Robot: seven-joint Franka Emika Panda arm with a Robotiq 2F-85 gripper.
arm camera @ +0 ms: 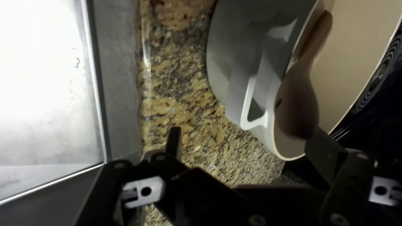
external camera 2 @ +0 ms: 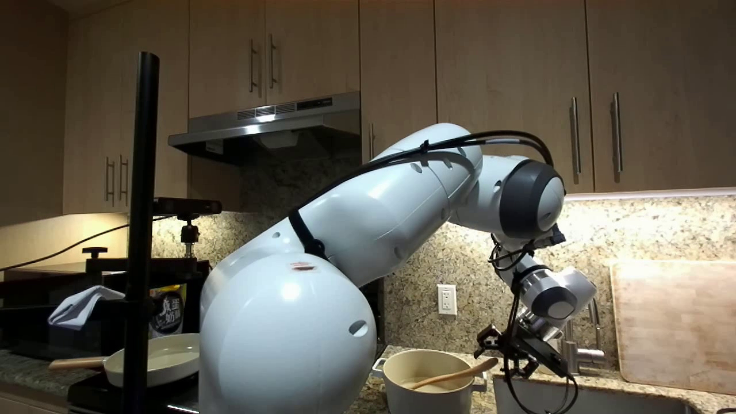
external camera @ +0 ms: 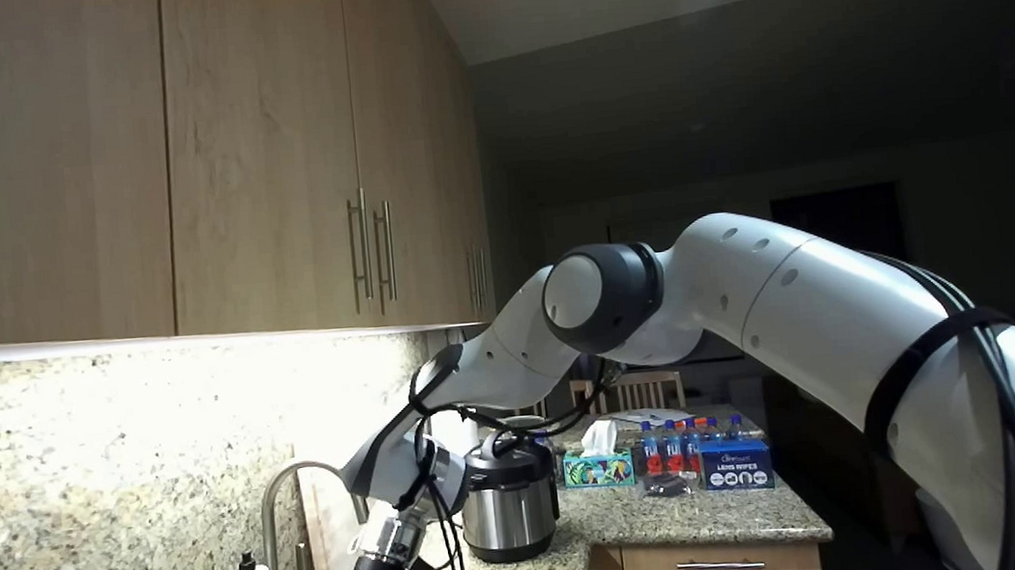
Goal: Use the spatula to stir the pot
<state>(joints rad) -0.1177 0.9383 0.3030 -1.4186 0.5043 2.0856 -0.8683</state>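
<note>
Spatula (external camera 2: 454, 376) is in the pot (external camera 2: 425, 401), low end down inside, handle (arm camera: 296, 106) leaning across the rim & poking out on the sink (arm camera: 117, 62) side; pot looks to stand on the counter (arm camera: 188, 103), near its sink edge. Your gripper (arm camera: 246, 141) has its jaws well apart, nothing clamped, just beside the handle's end. Whether the pot-side finger (arm camera: 323, 153) touches that end you can't tell, b/c the two nearly meet in the wrist view & depth's unclear. That's your main risk, I'd say: squeeze or drop w/o getting the handle btwn the jaws & that finger prob. shoves it along the rim, or tips the whole thing into the pot. So next you'd likely want a shift toward the pot, poss. w/ a turn, before closing. Mind the lug (arm camera: 238, 91) too: it juts out under the handle, so going too deep could hook it & drag the pot toward the counter's sink edge. Wood's prob. smooth & the end's rounded, so a grip too near the tip may let it swivel mid-stir. Sweep too wide later & you could slide the pot, since nothing visible braces it.
</note>
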